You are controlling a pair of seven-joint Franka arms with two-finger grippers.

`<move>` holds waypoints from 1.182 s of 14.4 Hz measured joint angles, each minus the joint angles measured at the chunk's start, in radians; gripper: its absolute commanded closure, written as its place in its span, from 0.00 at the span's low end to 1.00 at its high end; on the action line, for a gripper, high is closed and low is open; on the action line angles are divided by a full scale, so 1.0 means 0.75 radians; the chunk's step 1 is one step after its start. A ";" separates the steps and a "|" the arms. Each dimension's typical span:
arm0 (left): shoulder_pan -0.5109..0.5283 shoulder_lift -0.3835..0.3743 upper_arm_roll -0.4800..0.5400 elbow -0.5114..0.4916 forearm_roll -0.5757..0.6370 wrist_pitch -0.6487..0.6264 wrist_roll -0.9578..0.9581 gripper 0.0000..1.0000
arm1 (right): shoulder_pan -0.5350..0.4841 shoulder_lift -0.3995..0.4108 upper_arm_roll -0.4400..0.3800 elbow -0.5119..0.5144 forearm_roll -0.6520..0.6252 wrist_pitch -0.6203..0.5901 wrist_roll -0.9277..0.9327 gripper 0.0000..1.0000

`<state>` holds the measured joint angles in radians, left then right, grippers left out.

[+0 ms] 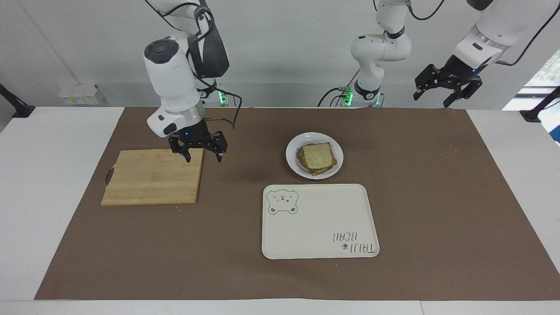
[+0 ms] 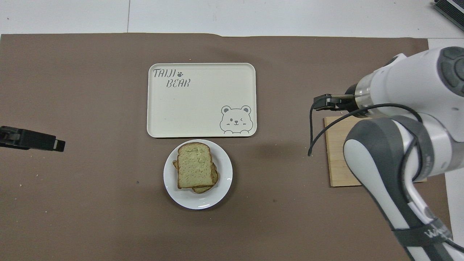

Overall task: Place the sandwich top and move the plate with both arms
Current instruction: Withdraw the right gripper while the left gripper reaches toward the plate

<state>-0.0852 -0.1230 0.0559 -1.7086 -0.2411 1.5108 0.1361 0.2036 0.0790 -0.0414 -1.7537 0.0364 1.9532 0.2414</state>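
Resting on the glossy round white plate (image 1: 314,155), the speckled sandwich top (image 1: 317,156) lies well apart from both spread, empty grippers; right gripper (image 1: 202,155) over the bamboo cutting board's (image 1: 153,177) corner; left gripper (image 1: 431,97) raised high above the mat's edge.

From my station, the sandwich top (image 2: 194,165) covers nearly all of what lies under it on the plate (image 2: 224,181); I see only brown crust edges below it and cannot tell what they belong to. In the overhead view the right arm (image 2: 395,152) hides most of the cutting board (image 2: 337,163) and runs out of frame. Of the left gripper (image 2: 54,144) that view shows only a dark tip, the rest cut off. In the facing view both arms' upper links leave the frame.
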 measured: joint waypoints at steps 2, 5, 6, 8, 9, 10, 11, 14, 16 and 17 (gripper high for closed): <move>0.000 -0.021 -0.002 -0.166 -0.113 0.149 0.000 0.00 | -0.060 -0.043 -0.001 0.001 0.000 -0.050 -0.002 0.00; -0.007 -0.078 -0.018 -0.473 -0.284 0.443 0.010 0.00 | -0.148 -0.081 -0.002 0.001 -0.001 -0.137 -0.003 0.00; -0.027 -0.099 -0.022 -0.572 -0.344 0.532 0.029 0.00 | -0.176 -0.084 -0.002 0.001 -0.001 -0.169 -0.004 0.00; -0.086 -0.122 -0.027 -0.719 -0.471 0.693 0.076 0.00 | -0.212 -0.084 -0.003 0.001 -0.001 -0.200 -0.018 0.00; -0.111 -0.125 -0.030 -0.782 -0.548 0.765 0.120 0.00 | -0.221 -0.086 -0.003 0.001 -0.001 -0.200 -0.028 0.00; -0.124 -0.127 -0.030 -0.834 -0.619 0.809 0.171 0.00 | -0.226 -0.093 -0.004 0.002 -0.001 -0.200 -0.034 0.00; -0.126 -0.127 -0.031 -0.876 -0.686 0.828 0.228 0.00 | -0.228 -0.105 -0.007 0.004 -0.001 -0.200 -0.037 0.00; -0.125 -0.125 -0.022 -0.997 -0.930 0.859 0.457 0.00 | -0.228 -0.173 -0.012 0.008 -0.001 -0.230 -0.037 0.00; -0.124 -0.114 -0.019 -1.081 -1.084 0.894 0.619 0.00 | -0.228 -0.219 -0.017 0.009 -0.002 -0.262 -0.038 0.00; -0.123 -0.101 -0.018 -1.117 -1.144 0.903 0.687 0.00 | -0.228 -0.243 -0.024 0.013 -0.002 -0.278 -0.040 0.00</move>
<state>-0.1773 -0.1991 0.0427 -2.5465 -1.0988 2.1877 0.6512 0.0326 -0.1031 -0.0591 -1.7439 0.0347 1.7449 0.2114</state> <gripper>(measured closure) 0.000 0.000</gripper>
